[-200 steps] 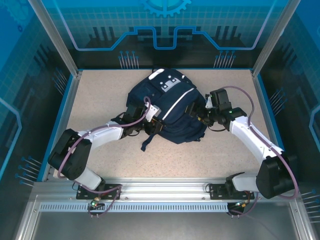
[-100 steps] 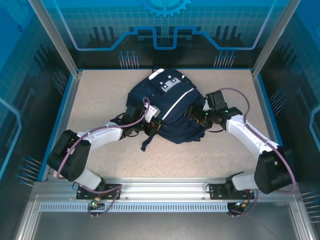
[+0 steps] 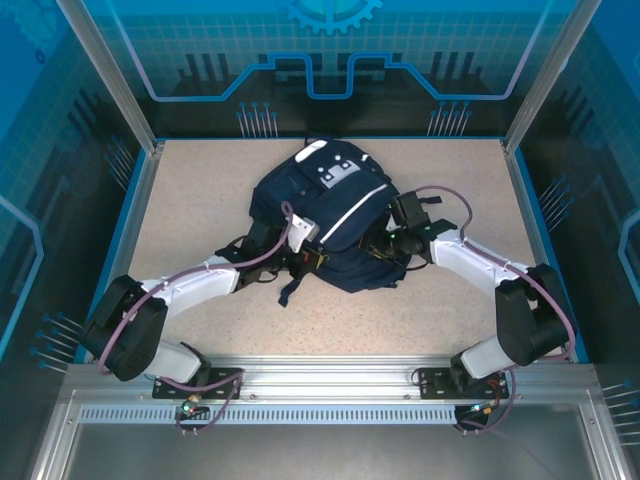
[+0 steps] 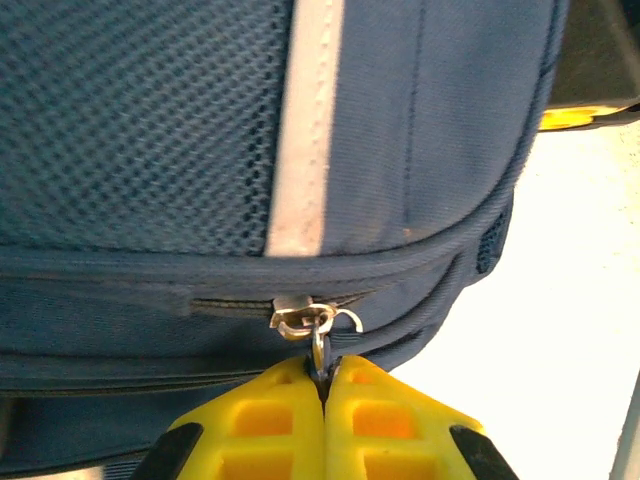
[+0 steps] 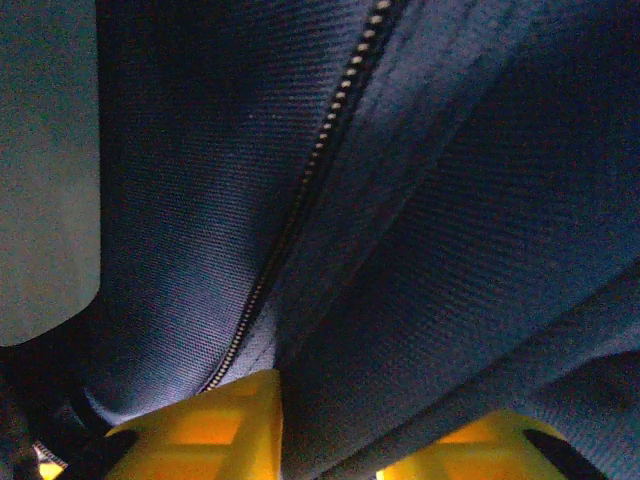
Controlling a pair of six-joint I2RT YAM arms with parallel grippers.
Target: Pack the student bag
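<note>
Left gripper: the left gripper (image 4: 322, 378) has its yellow fingers pressed together, pinching the ring of a small silver metal zip pull (image 4: 316, 322).
Right gripper: the right gripper (image 5: 330, 440) has its yellow fingers standing apart on either side of a thick fold of navy cloth; I cannot tell whether they bite it.
Step in hand: probably running the slider along the dark toothed zip track (image 5: 300, 215).
Doing it well: draw the pull along the line of the track, low and close to the cloth, never outward. The right side should keep the cloth taut so the teeth lie straight and the bag does not drag.
Bag and grippers: the student bag (image 3: 330, 215), a large navy-blue fabric backpack, lies flat mid-way across the speckled beige tabletop (image 3: 200, 190). It sits between the two grippers, touching both: the left at its near-left edge below the white reflective stripe (image 4: 305, 120), the right at its right flank.
</note>
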